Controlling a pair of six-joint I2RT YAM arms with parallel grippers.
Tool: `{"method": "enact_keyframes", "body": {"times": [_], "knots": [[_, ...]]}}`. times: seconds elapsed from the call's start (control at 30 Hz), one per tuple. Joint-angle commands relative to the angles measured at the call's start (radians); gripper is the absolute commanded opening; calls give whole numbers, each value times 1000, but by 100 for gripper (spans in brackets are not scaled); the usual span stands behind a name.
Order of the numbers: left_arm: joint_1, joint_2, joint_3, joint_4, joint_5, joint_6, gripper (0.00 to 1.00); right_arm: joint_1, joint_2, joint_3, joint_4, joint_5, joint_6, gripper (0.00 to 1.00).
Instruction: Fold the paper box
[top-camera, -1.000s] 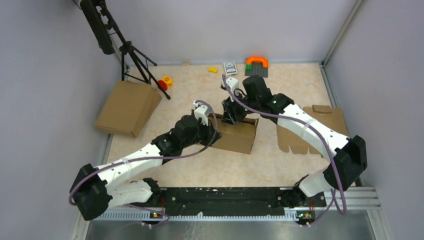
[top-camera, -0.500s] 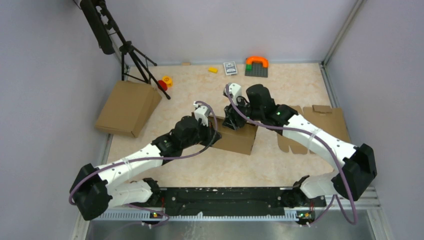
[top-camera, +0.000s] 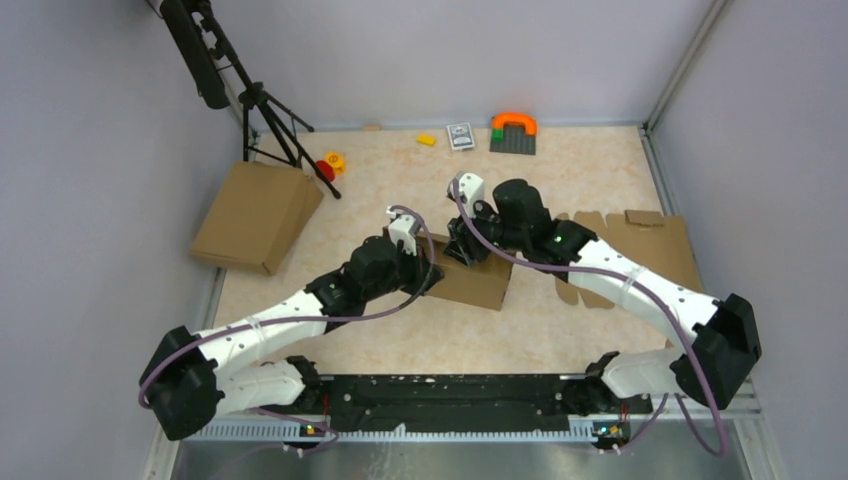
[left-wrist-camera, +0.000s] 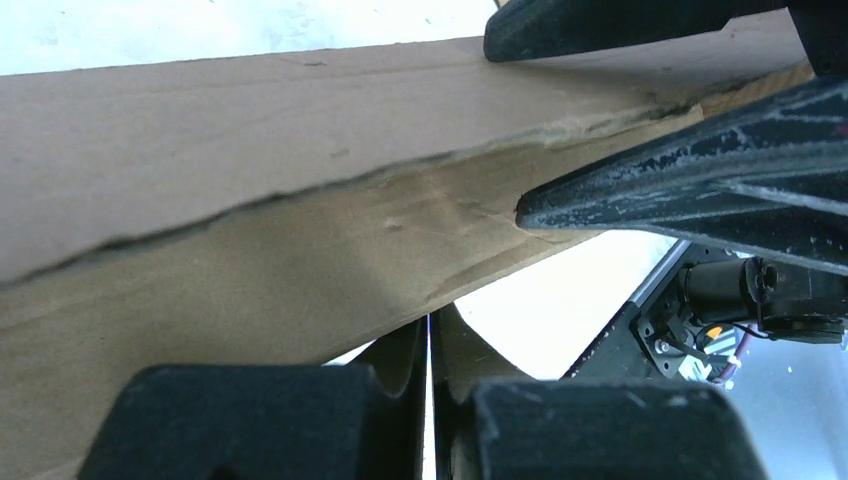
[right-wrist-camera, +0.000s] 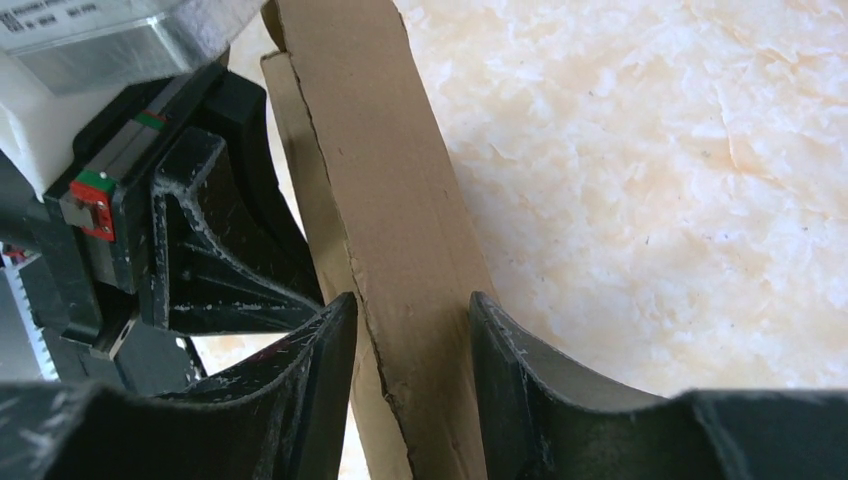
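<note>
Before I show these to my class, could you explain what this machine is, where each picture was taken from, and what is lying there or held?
Two robot arms, left and right, are bolted at a table's near edge. The wide picture looks down from above; the two close-ups come from cameras on their wrists. Between them lies a brown cardboard box. The right gripper pinches one cardboard wall between its fingers. The left gripper is closed against the box; whether it pinches anything is unclear. Also on the table: a flat cardboard sheet, another box, and small toys at the far edge.
</note>
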Motion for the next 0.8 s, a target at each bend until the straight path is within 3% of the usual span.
{"method": "enact_keyframes", "body": {"times": [0.0, 0.77], "knots": [[-1, 1, -4, 89, -50, -10, 0, 32, -22, -38, -20, -11, 48, 45], [-1, 0, -1, 84, -52, -4, 0, 59, -99, -214, 137, 129, 30, 46]]}}
